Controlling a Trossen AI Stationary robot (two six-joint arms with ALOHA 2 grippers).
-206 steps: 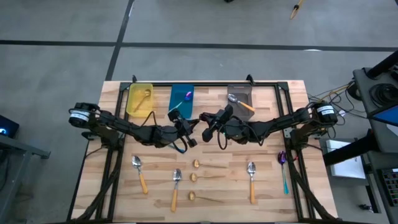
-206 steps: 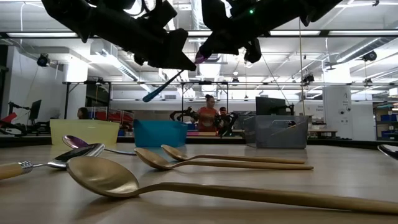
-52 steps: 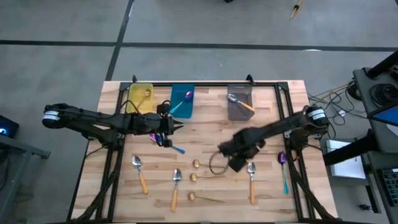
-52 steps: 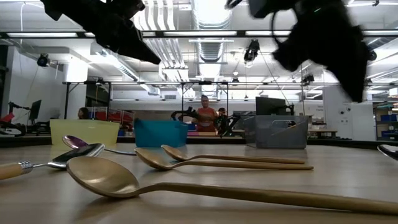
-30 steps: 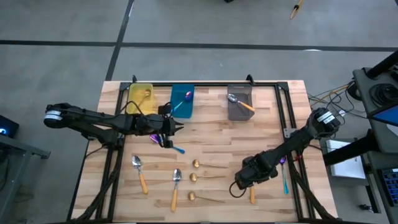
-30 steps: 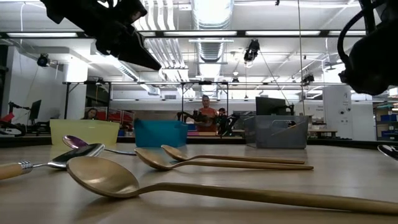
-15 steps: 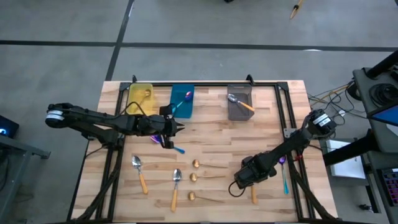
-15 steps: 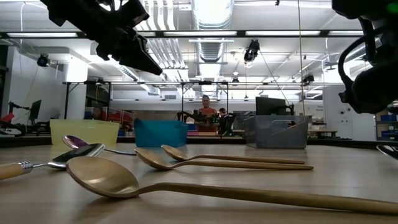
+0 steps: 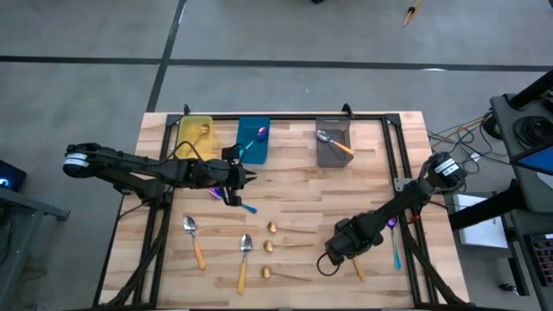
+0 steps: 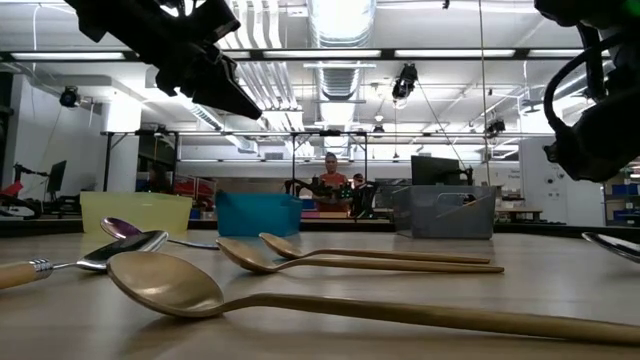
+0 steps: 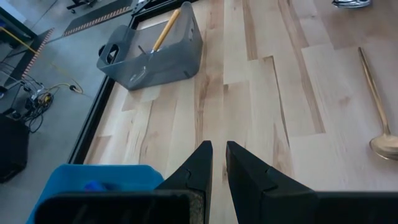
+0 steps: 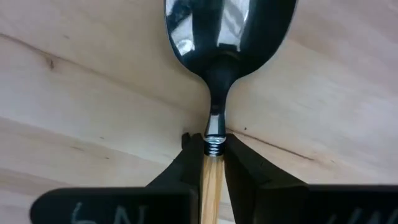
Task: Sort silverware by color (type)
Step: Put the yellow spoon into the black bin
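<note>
My right gripper (image 9: 340, 250) (image 12: 213, 140) stands near the table's front right, pointing down, shut on a silver spoon with an orange handle (image 9: 356, 269). My left gripper (image 9: 240, 183) (image 11: 217, 147) hovers shut, with nothing between its fingers, just in front of the blue bin (image 9: 252, 138). Below it a purple spoon with a teal handle (image 9: 248, 207) lies flat on the table. Three gold spoons (image 9: 285, 246) and two more orange-handled spoons (image 9: 244, 259) lie flat along the front. Another purple spoon (image 9: 394, 238) lies at the right. My right gripper pinches the spoon at the ringed neck (image 12: 214, 147), where the orange handle meets the metal stem, one finger on either side. The fingers come from above and stand across the spoon. The bowl (image 12: 227, 31) lies on the wood ahead of the fingers.
At the back stand a yellow bin (image 9: 193, 136) with a gold spoon in it, the blue bin with a purple spoon, and a grey bin (image 9: 333, 142) with an orange-handled spoon. Mostly bare wood lies between the bins and the front row of spoons.
My right gripper has gone down onto the orange-handled spoon. The spoon has turned on the table: its handle end has swung toward the table's right edge.
</note>
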